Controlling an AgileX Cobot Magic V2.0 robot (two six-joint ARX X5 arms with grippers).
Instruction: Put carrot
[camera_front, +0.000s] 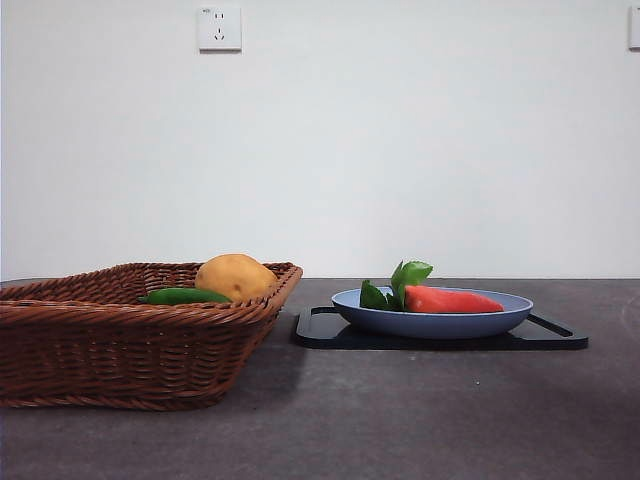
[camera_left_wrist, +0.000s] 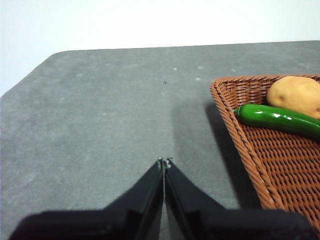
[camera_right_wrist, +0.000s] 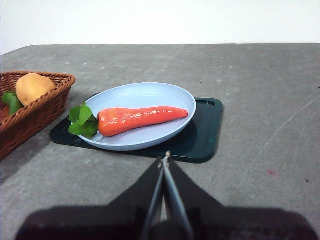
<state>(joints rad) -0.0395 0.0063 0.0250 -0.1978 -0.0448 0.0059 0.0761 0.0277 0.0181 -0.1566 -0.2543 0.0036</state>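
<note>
The orange-red carrot (camera_front: 452, 299) with green leaves lies on its side in a blue plate (camera_front: 432, 322), its leaves over the plate's rim toward the basket. It also shows in the right wrist view (camera_right_wrist: 140, 118). My right gripper (camera_right_wrist: 165, 157) is shut and empty, above the table a little short of the plate (camera_right_wrist: 145, 95). My left gripper (camera_left_wrist: 164, 161) is shut and empty, over bare table beside the wicker basket (camera_left_wrist: 235, 130). Neither gripper shows in the front view.
The plate sits on a dark tray (camera_front: 555, 335) (camera_right_wrist: 205, 135). The brown wicker basket (camera_front: 110, 345) on the left holds a yellow-tan potato (camera_front: 235, 276) (camera_left_wrist: 295, 95) and a long green vegetable (camera_front: 185, 296) (camera_left_wrist: 277, 119). A wall socket (camera_front: 219, 29) is on the white wall.
</note>
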